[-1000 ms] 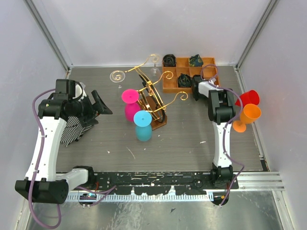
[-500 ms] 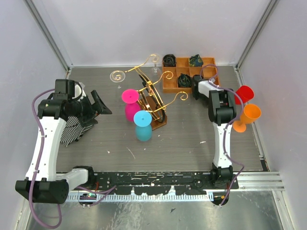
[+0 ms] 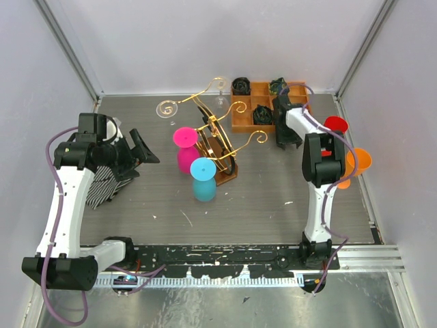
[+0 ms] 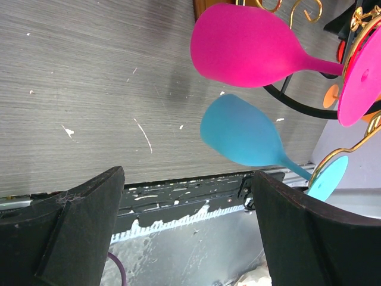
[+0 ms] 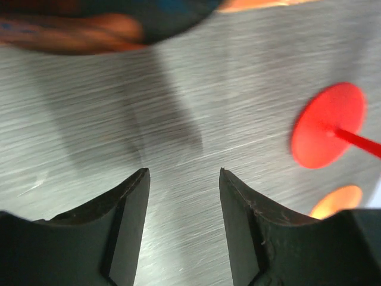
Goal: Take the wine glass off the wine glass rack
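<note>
Your left fingers (image 3: 143, 149) sit at the left of the overhead frame. They are spread wide with nothing between them and point toward the wine glass rack (image 3: 215, 133), which stands at the centre of the desk (image 3: 273, 198) on its brown base. A pink glass (image 3: 184, 149) and a blue glass (image 3: 203, 179) hang bowl-down on the rack's lower-left side, the blue one nearer the bottom of the frame. You cannot tell whether either bowl touches the desk. A clear glass (image 3: 166, 108) shows at the scroll end toward the upper left.

From the left wrist camera, both coloured bowls lie in the upper right, well apart from the fingers at the bottom corners.

Your right fingers (image 3: 283, 137) are right of the rack, just below the wooden tray (image 3: 240, 127) in the upper middle. The right wrist view shows them moderately parted over bare desk, holding nothing. A red glass (image 3: 335, 124) and an orange glass (image 3: 360, 161) sit at the right edge, partly hidden by the right arm. The red foot appears at the right of the wrist frame, clear of the fingers. A striped cloth (image 3: 101, 186) lies under the left arm.
</note>
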